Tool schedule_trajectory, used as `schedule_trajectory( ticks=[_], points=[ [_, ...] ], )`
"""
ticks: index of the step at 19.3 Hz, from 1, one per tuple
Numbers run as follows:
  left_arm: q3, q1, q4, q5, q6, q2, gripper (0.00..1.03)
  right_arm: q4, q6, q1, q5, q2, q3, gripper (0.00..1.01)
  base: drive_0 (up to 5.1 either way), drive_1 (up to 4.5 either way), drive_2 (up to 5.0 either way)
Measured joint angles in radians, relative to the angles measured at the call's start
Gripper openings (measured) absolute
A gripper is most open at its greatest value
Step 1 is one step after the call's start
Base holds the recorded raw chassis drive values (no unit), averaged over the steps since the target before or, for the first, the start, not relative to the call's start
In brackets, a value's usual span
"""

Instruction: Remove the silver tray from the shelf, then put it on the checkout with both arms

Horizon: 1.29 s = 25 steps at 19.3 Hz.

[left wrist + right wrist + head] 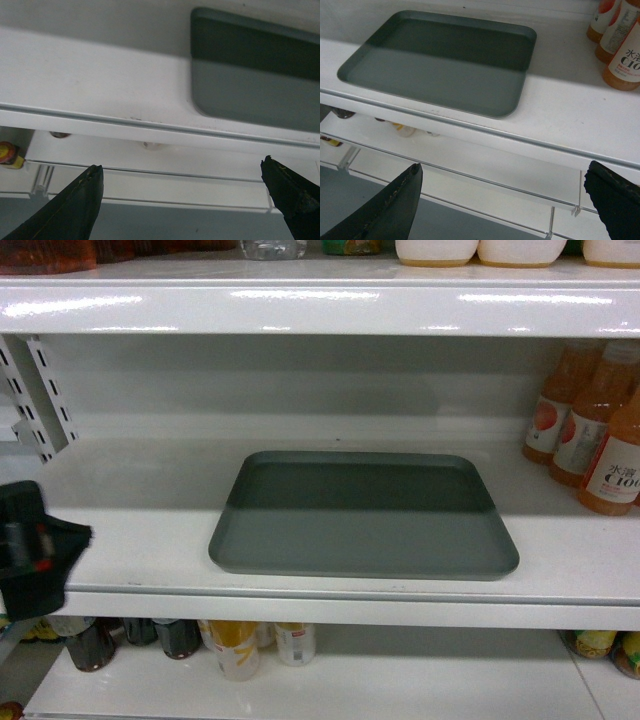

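Shelf, silver tray, juice bottles (perhaps orange)

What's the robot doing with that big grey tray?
Nothing is holding it yet. The silver tray lies flat and empty on the shelf, beside some orange drink bottles. The left gripper and right gripper are both open, hanging just in front of the shelf's edge, not touching the tray. It looks like the robot is getting ready to grab it.
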Motion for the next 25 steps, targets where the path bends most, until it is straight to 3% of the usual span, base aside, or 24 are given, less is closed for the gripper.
schedule_trajectory(
  ticks=[10,11,13,14,20,25],
  points=[
    [0.154,-0.038,0.059,0.006,0.043,0.298,0.98,0.100,0.026,0.028,0.027,0.303,0.143,0.98,0.0,0.00,0.0],
    [0.241,-0.041,0.062,-0.003,0.048,0.410,0.98,0.119,0.031,0.039,0.053,0.430,0.212,0.98,0.0,0.00,0.0],
    [0.480,-0.006,0.046,-0.024,0.047,0.685,0.98,0.095,0.086,0.097,0.112,0.727,0.470,0.98,0.0,0.00,0.0],
    [0.591,-0.007,0.002,-0.016,0.047,0.763,0.98,0.069,0.105,0.125,0.177,0.821,0.585,0.98,0.0,0.00,0.0],
    [0.770,-0.023,-0.116,-0.011,0.036,0.904,0.98,-0.063,0.110,0.142,0.272,1.000,0.807,0.98,0.0,0.00,0.0],
    [0.819,-0.035,-0.153,-0.005,-0.006,0.949,0.98,-0.194,0.160,0.141,0.291,1.089,0.969,0.98,0.0,0.00,0.0]
  ],
)
